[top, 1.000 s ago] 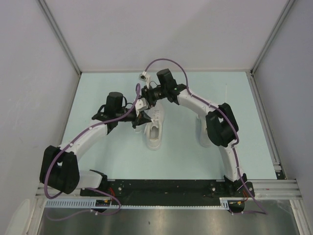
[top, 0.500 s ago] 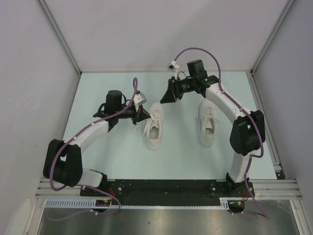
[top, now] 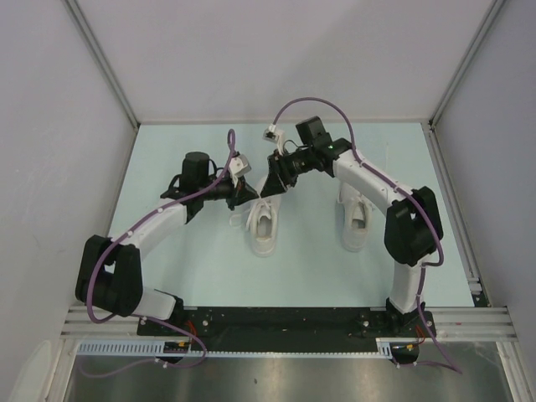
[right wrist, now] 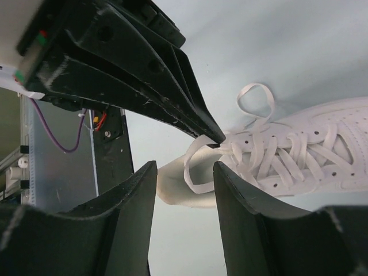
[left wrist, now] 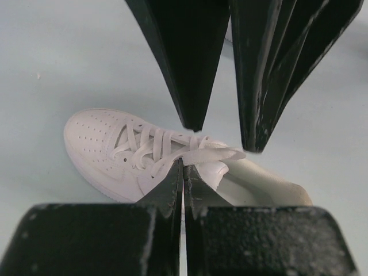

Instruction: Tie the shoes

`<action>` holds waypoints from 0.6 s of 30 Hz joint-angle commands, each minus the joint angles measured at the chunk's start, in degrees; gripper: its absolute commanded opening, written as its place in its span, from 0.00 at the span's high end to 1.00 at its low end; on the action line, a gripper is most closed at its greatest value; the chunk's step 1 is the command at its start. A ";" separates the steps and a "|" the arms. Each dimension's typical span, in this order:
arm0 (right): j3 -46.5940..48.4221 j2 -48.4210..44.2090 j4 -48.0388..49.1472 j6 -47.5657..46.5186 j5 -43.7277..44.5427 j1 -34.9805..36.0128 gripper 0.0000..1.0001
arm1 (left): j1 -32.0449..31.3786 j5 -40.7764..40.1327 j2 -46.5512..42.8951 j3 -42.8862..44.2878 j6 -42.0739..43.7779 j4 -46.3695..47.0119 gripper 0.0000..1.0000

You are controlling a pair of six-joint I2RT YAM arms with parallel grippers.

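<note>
Two white shoes lie on the pale blue table, the left shoe (top: 265, 228) in the middle and the right shoe (top: 355, 222) beside it. My left gripper (top: 249, 194) (left wrist: 184, 165) is shut on a lace loop (right wrist: 195, 167) of the left shoe (left wrist: 109, 149), just above the shoe's tongue. My right gripper (top: 270, 186) (right wrist: 184, 167) hangs open over the same shoe (right wrist: 310, 149), with the held loop showing between its fingers (right wrist: 230, 195). A second, free lace loop (right wrist: 256, 95) sticks up nearby. The right gripper's fingers (left wrist: 190, 57) loom close in front of my left gripper.
Grey walls enclose the table (top: 167, 251) on three sides. A black and metal rail (top: 285, 322) with both arm bases runs along the near edge. Purple cables (top: 314, 105) arc over both arms.
My right arm swung away to the right, then came back over the left shoe, its jaws spreading wider. My left gripper has stayed shut at the laces.
</note>
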 commanded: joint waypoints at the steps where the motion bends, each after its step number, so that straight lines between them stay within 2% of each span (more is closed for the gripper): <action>1: 2.86 2.14 -1.29 -2.27 2.34 1.30 0.51 | 0.25 0.84 -0.15 2.52 -1.05 2.61 1.00; 4: 3.04 2.58 -1.47 -2.36 3.21 1.91 0.55 | 0.25 1.02 -0.15 2.61 -1.05 2.61 1.00; 6: 3.04 2.76 -1.03 -2.10 3.04 1.91 0.65 | 0.25 1.10 -0.15 2.52 -0.70 2.34 1.00; 7: 2.95 2.76 -0.77 -1.92 3.04 1.91 0.73 | 0.25 1.10 -0.07 2.61 -0.44 2.08 1.00; 8: 2.95 2.67 -0.33 -1.83 2.78 1.91 0.90 | 0.25 1.36 -0.07 2.61 -0.18 1.90 1.00; 10: 2.87 2.32 -0.15 -1.92 2.51 1.74 1.00 | 0.25 1.37 -0.06 2.70 0.61 0.59 0.98; 11: 2.78 2.41 -0.24 -2.18 2.25 1.65 1.00 | 0.42 1.19 -0.24 2.87 0.96 0.06 0.89; 13: 2.51 1.80 -1.38 -4.19 2.16 1.56 1.00 | 1.03 1.37 -1.47 2.96 3.24 -4.24 0.76; 14: 2.43 1.71 -2.69 -5.07 2.16 1.47 1.00 | 2.86 1.71 -2.08 2.87 4.21 -5.64 0.62; 17: 2.08 1.18 -5.24 -8.42 1.90 1.47 1.00 | 8.57 5.58 -4.19 3.05 12.36 -13.19 0.49; 18: 1.81 0.66 -5.60 -9.21 1.99 1.56 1.00 | 9.73 5.85 -4.46 3.83 19.96 -18.96 0.48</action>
